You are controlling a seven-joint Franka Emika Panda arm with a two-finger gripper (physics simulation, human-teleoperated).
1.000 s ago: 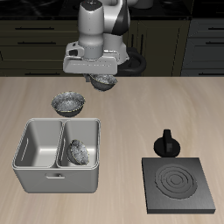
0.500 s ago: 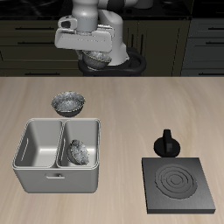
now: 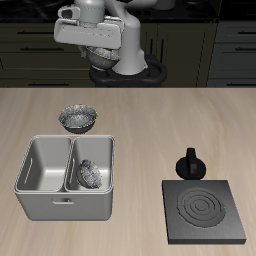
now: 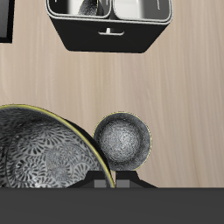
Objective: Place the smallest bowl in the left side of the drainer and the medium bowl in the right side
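My gripper (image 3: 101, 52) is high above the table's back edge, shut on the rim of a silvery speckled bowl (image 3: 106, 58) that looks like the medium bowl. In the wrist view this bowl (image 4: 39, 162) fills the near field, with the gripper (image 4: 103, 180) at its rim. The smallest bowl (image 3: 88, 172) lies tilted in one compartment of the grey drainer (image 3: 62, 205), the one nearer the table's middle. The drainer (image 4: 109, 35) and that bowl (image 4: 87, 7) also show in the wrist view. The drainer's other compartment holds nothing.
A larger matching bowl (image 3: 77, 120) stands on the table just behind the drainer, also in the wrist view (image 4: 122, 140). A black stove plate (image 3: 203, 210) sits near the front edge, with a small black knob (image 3: 190, 165) behind it.
My gripper has risen well above the table with the bowl in it and drifted sideways toward the drainer's side. The other bowls and the drainer have not moved.
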